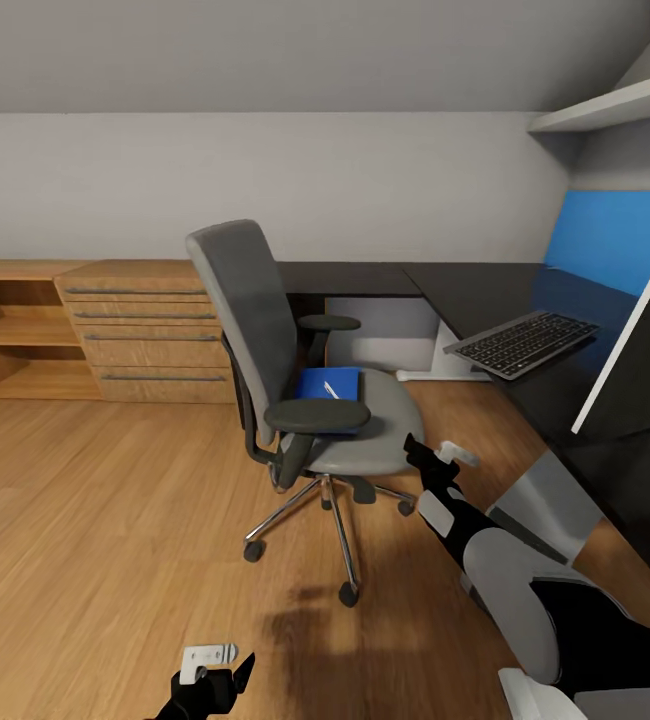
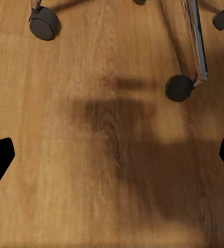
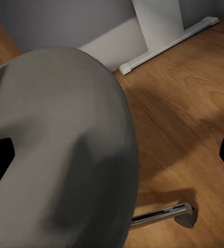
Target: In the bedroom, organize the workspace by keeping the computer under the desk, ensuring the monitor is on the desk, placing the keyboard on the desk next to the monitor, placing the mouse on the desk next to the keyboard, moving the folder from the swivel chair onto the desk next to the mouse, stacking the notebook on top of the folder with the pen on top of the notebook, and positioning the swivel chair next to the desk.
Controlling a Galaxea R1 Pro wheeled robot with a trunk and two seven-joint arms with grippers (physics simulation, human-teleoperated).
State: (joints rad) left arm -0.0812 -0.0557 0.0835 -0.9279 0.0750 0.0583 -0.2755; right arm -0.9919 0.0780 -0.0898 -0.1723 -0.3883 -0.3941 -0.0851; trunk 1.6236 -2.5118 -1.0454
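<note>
— What sits along the far wall, at the left of the frame?

— A low oak shelving unit (image 1: 10,340), open-fronted, and just right of it an oak drawer chest (image 1: 145,335) with four long metal handles (both touching the wall).

— And higher up?

— A white wall shelf (image 1: 615,108) at upper right, a bright blue panel (image 1: 615,235) below it.

— Underfoot?

— Light wood floor (image 1: 95,520).

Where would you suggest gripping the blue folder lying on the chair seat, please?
Probably the folder edge facing the seat's open front, approached from the desk side: it lies flat on the swivel chair seat, with the backrest behind and the armrest overlapping its near edge.
</note>
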